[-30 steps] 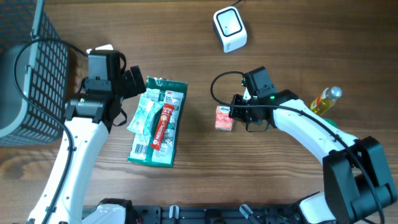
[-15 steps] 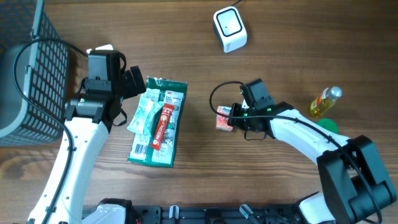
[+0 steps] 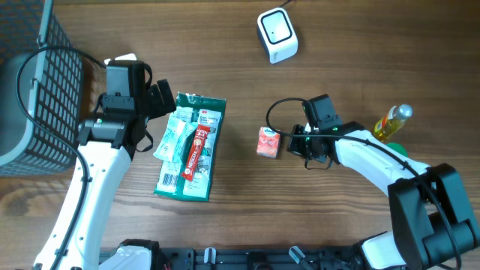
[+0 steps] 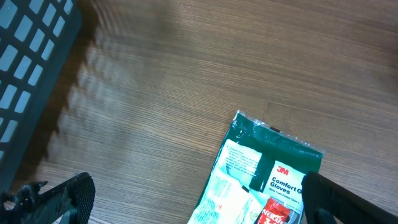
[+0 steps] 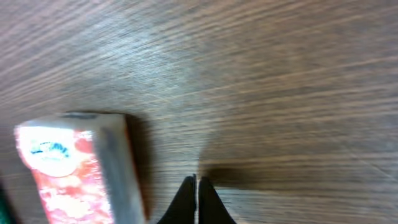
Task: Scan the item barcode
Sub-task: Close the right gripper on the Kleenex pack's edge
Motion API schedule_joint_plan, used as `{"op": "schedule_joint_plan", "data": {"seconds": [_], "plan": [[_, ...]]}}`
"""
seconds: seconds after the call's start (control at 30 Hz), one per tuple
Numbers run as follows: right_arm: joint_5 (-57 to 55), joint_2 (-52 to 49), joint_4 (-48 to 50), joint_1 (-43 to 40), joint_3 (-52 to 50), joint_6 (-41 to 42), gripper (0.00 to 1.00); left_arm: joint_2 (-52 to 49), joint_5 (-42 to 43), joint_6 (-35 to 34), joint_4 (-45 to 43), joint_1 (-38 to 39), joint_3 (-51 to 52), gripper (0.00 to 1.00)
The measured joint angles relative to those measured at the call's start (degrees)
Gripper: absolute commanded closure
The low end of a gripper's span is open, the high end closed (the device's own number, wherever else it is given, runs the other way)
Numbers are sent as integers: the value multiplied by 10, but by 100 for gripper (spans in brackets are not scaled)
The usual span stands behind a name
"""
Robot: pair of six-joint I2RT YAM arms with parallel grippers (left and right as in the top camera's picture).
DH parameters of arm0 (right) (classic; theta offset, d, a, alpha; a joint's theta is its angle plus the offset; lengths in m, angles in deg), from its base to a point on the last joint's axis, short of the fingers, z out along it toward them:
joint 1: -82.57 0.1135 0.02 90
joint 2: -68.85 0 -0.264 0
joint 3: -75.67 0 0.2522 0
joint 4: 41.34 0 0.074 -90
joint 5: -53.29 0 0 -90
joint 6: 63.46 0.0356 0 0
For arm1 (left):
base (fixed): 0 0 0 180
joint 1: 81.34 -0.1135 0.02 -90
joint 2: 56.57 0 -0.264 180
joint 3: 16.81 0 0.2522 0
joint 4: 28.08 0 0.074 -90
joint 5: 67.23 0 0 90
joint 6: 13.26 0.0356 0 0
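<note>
Your right end effector (image 5: pixel 198 190) is pinched together, empty, just beside the red packet (image 3: pixel 268 142) on the counter (image 3: pixel 225 45); your left end effector (image 3: pixel 163 101) is spread wide. Bump that packet and you may tip it, burying the barcode.

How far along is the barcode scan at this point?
Nothing looks done: the small red packet lies on the table, well short of the scanner. In hand: the right pincer is shut and empty beside the packet; the left pincer hangs open over the gloves pack. Left: grasp an item, carry it to the scanner, show its barcode.
</note>
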Motion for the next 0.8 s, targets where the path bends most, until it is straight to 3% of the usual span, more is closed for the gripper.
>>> {"op": "schedule_joint_plan", "data": {"seconds": [0.07, 0.13, 0.43, 0.8], "plan": [[34, 1, -3, -1, 7, -10, 48, 0, 0, 0, 0, 0, 0, 0], [55, 10, -14, -1, 23, -19, 27, 0, 0, 0, 0, 0, 0, 0], [75, 29, -27, -1, 37, -30, 23, 0, 0, 0, 0, 0, 0, 0], [82, 29, -6, -1, 14, -23, 40, 0, 0, 0, 0, 0, 0, 0]]}}
